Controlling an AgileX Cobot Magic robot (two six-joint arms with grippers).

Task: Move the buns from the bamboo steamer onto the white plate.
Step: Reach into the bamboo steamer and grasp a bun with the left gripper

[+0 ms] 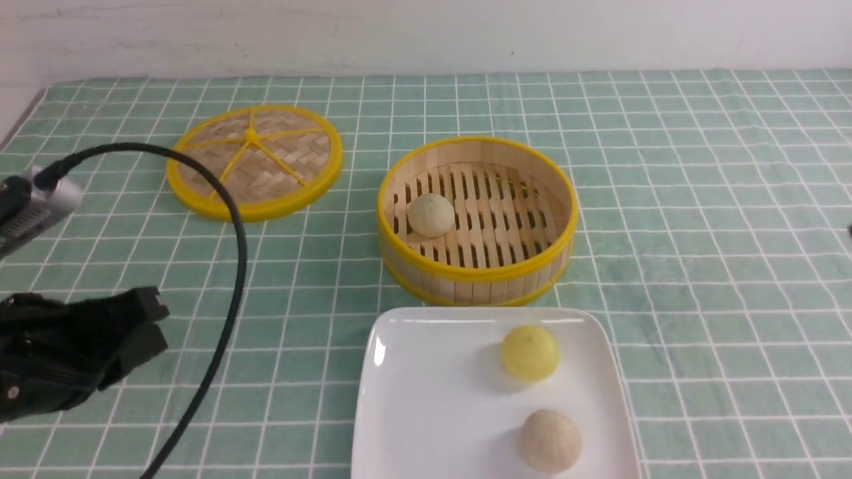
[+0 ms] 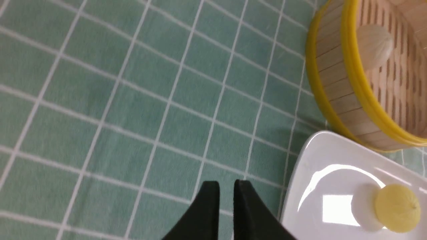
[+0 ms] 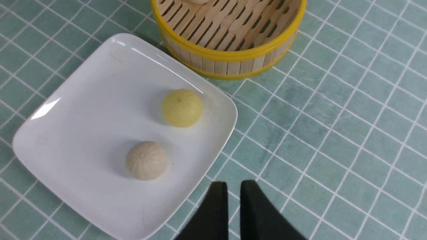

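The bamboo steamer [image 1: 476,273] [image 2: 350,66] [image 3: 227,55] stands mid-table with the pale cream bun [image 1: 430,214] [image 2: 373,46] on its slatted floor, left of centre. In front of it, the white plate [image 1: 432,399] [image 2: 317,200] [image 3: 83,116] carries the yellow bun [image 1: 529,352] [image 2: 397,208] [image 3: 181,107]. My left gripper [image 1: 160,322] [image 2: 226,186] hangs over the cloth left of the plate, shut on nothing. My right gripper [image 3: 233,186] is shut and empty above the cloth just off the plate's right edge; the front view does not show it.
A browner tan bun [image 1: 550,440] [image 3: 146,160] lies on the plate near its right edge. The woven steamer lid [image 1: 254,159] lies flat at the back left. A black cable [image 1: 233,266] loops over the left side. Green checked cloth covers the table.
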